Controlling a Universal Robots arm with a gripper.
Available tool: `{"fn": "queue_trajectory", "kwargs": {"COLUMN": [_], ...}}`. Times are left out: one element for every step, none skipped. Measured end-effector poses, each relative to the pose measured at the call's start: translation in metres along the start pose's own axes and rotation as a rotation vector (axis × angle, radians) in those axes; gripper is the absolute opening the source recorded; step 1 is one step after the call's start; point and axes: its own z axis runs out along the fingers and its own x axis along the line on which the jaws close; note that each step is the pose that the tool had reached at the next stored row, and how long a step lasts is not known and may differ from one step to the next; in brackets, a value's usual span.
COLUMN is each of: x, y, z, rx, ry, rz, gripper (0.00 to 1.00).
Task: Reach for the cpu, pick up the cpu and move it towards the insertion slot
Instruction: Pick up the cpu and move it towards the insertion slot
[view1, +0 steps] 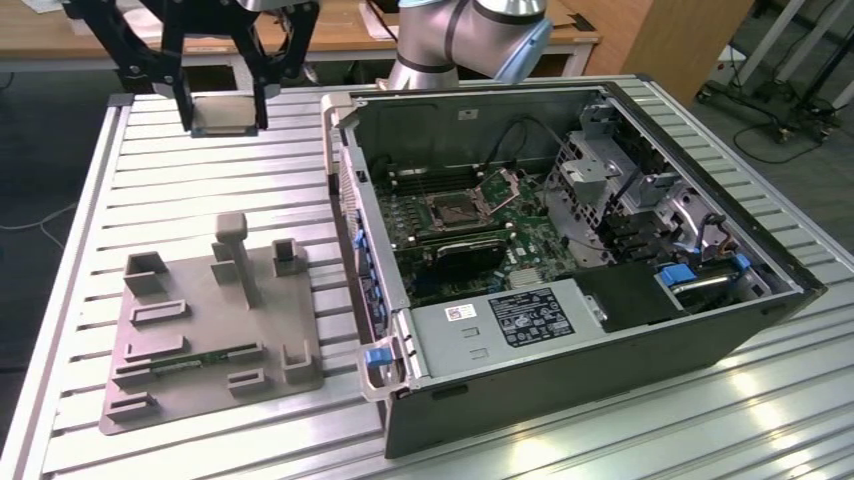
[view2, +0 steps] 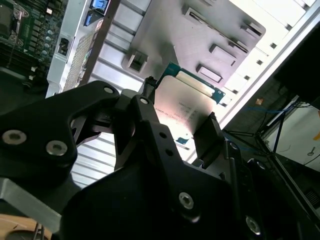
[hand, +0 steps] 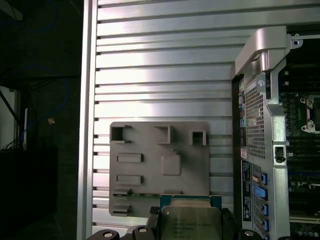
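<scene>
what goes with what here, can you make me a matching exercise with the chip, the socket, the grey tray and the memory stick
Things:
1. chip
2. socket
3. grey tray
4. memory stick

Places:
a. lying in a groove of the tray
b. on the slatted table, beside the computer case
c. gripped in the claw, above the table
d. on the green board inside the case

Pairs: 1-c, 2-d, 3-b, 4-a
</scene>
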Motion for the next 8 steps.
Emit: {"fn": "queue_trajectory", "kwargs": {"x": [-0.0009, -0.0016, -0.0024, -0.0031, -0.0039, -0.0047, -0.0055, -0.0062], "y": [0.0000, 0.0000, 0.0000, 0.0000, 0.0000, 0.0001, 0.0000, 0.0000], "z": [0.0000, 0.0000, -0.0001, -0.0001, -0.0002, -0.0002, -0.0003, -0.0003], "rx": [0.0000, 0.0000, 0.0000, 0.0000, 0.0000, 0.0000, 0.0000, -0.0001], "ry": [0.0000, -0.0001, 0.0000, 0.0000, 0.0000, 0.0000, 0.0000, -0.0001], "rz": [0.000, 0.000, 0.000, 0.000, 0.000, 0.000, 0.000, 0.000], "gripper": [0.55, 0.55, 0.55, 0.55, 0.55, 0.55, 0.55, 0.55]}}
